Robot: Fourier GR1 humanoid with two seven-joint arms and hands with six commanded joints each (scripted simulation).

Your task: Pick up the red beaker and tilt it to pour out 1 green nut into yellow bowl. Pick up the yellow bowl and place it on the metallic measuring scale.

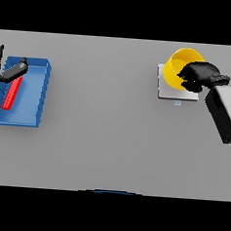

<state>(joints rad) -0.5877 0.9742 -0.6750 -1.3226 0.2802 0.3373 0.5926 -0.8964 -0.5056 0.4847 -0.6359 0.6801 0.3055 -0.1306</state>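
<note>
Now, line by line:

Yellow bowl (180,68): over the metallic measuring scale (168,90) at the desk's (111,136) far right, tipped so its open mouth faces the view. It looks tilted rather than flat on the plate, probably because the hand gripping it is angling it. Whether its base touches the plate I cannot tell.

Right hand (200,77): reaches in from the right edge, dark fingers (187,85) curled round the bowl's right side and rim. A closed grip there suits carrying and lowering the bowl while leaving the plate under it unobstructed.

Green nut: not visible; the bowl's inside shows only yellow, so I cannot confirm the pour.

Red beaker (11,94): lying on its side as a slim red shape in the blue tray (33,90) at the far left, well apart from the bowl. Lying there it reads as set aside, judging from position alone.

Left hand (14,71): at the left edge over the tray, just above the beaker; fingers look fairly straight and hold nothing, though part is cut off by the frame.

Stage: my judgement is the closing placement, with the bowl needing levelling and release.

Risk: letting go while tilted could roll the bowl off the plate.
</note>
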